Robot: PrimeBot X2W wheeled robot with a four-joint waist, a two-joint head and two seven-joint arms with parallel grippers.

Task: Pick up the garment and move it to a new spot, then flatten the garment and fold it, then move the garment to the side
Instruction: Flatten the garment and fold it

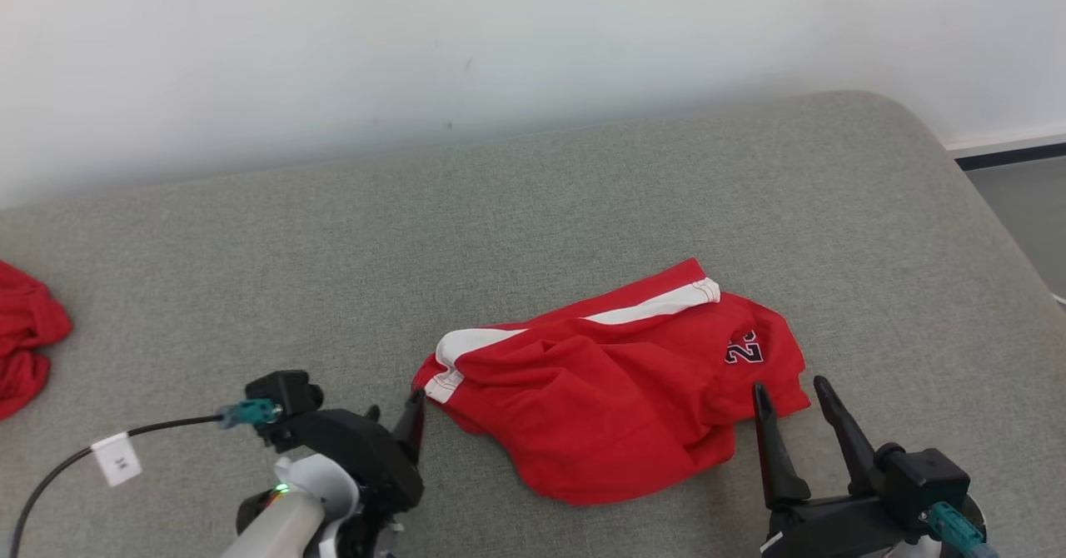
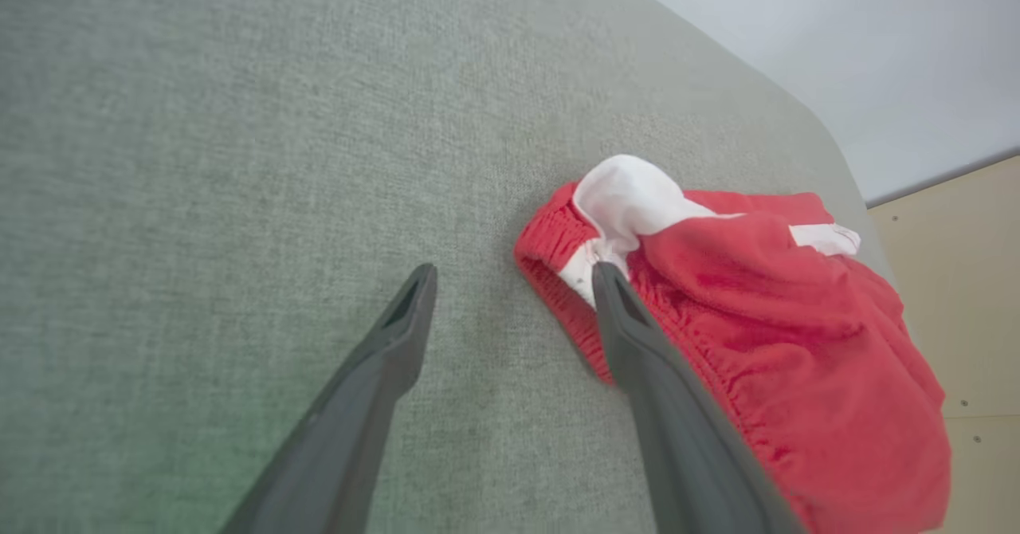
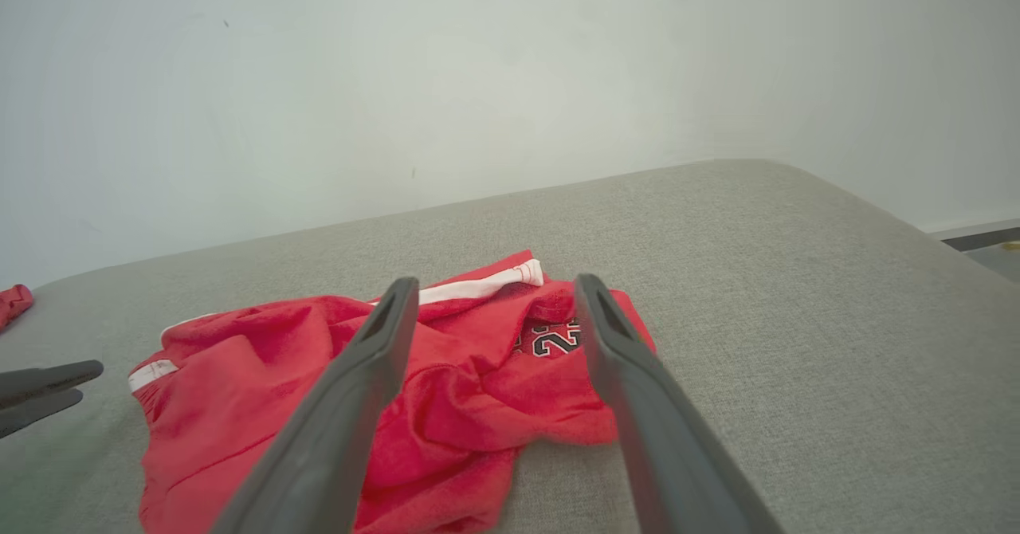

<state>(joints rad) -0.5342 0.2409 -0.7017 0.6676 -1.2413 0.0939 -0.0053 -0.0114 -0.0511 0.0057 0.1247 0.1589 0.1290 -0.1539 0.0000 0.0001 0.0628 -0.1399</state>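
Observation:
The garment is a pair of red shorts with white side stripes and a number patch. It lies crumpled on the grey-green cushion. My left gripper stands open at the shorts' left waistband corner. In the left wrist view the left gripper has bare cushion between its fingers, and its right finger lies against the elastic waistband of the garment. My right gripper is open at the shorts' near right edge, holding nothing. In the right wrist view the right gripper points over the garment.
Another bunched red cloth lies at the cushion's far left edge. A pale wall runs along the back. The cushion's rounded right edge drops to the floor. A black cable with a white tag trails from my left wrist.

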